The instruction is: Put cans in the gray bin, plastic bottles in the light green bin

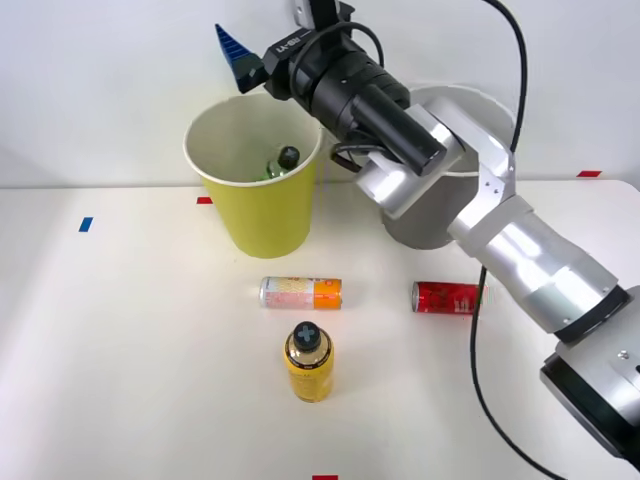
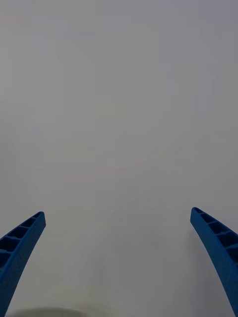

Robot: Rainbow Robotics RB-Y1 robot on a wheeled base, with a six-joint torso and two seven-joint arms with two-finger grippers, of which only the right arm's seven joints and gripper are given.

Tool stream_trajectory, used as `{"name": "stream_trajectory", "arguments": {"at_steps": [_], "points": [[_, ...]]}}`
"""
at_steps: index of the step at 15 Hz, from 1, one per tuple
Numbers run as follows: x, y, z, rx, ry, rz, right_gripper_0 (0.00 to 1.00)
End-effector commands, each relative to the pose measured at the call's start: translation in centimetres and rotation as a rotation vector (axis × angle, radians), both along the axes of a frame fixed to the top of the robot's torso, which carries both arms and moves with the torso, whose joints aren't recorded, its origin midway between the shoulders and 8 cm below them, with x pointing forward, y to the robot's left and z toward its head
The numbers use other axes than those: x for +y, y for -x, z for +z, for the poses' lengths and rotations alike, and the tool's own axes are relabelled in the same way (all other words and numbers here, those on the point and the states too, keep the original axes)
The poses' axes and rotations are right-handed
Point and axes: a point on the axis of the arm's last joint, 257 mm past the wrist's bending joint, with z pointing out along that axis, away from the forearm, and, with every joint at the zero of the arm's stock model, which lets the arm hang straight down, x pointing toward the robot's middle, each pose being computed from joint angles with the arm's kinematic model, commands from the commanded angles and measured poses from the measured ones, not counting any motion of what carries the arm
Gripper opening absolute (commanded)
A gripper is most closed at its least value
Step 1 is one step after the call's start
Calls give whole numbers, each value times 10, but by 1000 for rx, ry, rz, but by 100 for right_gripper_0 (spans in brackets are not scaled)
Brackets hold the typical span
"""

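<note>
So one of four is sorted as far as I can tell: the green bottle point(image 1: 281, 162) is lying inside the light green bin point(image 1: 262, 215), dark cap poking up. Still out on the surface point(image 1: 130, 350) are the yellow bottle point(image 1: 309, 363) standing upright near the front, the silver-pink can point(image 1: 301, 293) lying on its side just in front of the light green bin, and the red can point(image 1: 446, 297) lying on its side further right, partly behind the arm's cable. The gray bin point(image 1: 440, 215) is mostly hidden behind the arm, so can't say if anything's in it. The end effector point(image 1: 240, 58) hangs up above the back rim of the light green bin, fingers point(image 2: 20, 247) spread wide and holding nothing. Some blue and red tape marks on the surface, nothing really blocking the leftover items, though the forearm sits over the gray bin
</note>
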Motion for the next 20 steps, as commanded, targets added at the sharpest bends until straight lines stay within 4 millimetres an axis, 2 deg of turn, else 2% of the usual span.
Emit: {"name": "stream_trajectory", "arguments": {"at_steps": [1,6,10,12,16,20], "points": [[-28,9,-10,-22,24,-15,100],[-66,49,-27,-25,-4,3,100],[-118,81,-75,67,-61,-31,100],[-141,105,-89,98,-88,-45,100],[-195,168,-125,184,-147,-111,100],[-237,208,-157,212,-236,-152,100]]}}
